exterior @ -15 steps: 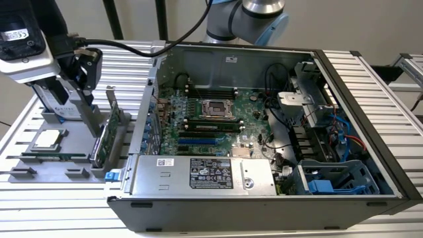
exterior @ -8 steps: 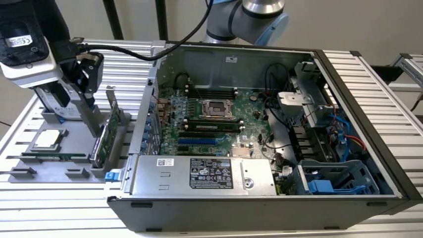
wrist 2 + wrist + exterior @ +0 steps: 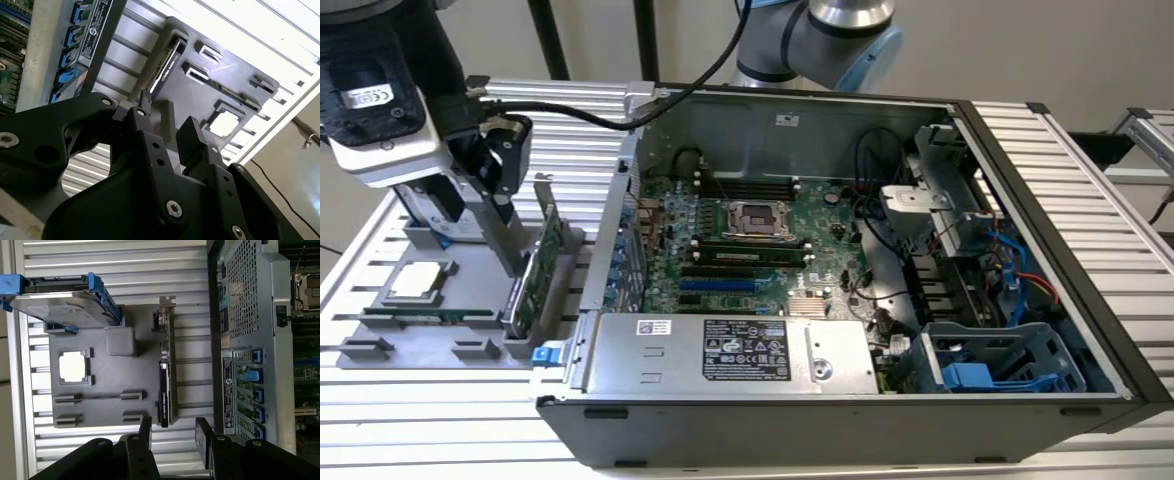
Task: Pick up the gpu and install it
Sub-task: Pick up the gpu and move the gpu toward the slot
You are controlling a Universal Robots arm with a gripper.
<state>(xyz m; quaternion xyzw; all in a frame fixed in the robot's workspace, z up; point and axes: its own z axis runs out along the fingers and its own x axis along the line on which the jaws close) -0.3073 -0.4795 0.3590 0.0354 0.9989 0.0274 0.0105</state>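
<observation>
The gpu (image 3: 538,268) stands on its long edge in a slot of the grey holder tray (image 3: 467,290), just outside the case wall at the exterior view's left. Its green board and silver end bracket show in the exterior view. My gripper (image 3: 504,165) hangs above the card, open and holding nothing. In the first wrist view the gpu (image 3: 165,375) lies in line with the gap of the gripper (image 3: 174,435), apart from both fingers. In the second wrist view the card's edge (image 3: 165,65) shows beyond the spread black fingers (image 3: 192,135).
The open computer case (image 3: 1041,200) takes up the middle and the exterior view's right, with its motherboard (image 3: 747,240) and a blue slot (image 3: 718,285) exposed. On the tray stand a silver hard drive in a blue frame (image 3: 60,300), a processor chip (image 3: 73,365) and a thin memory stick (image 3: 427,313).
</observation>
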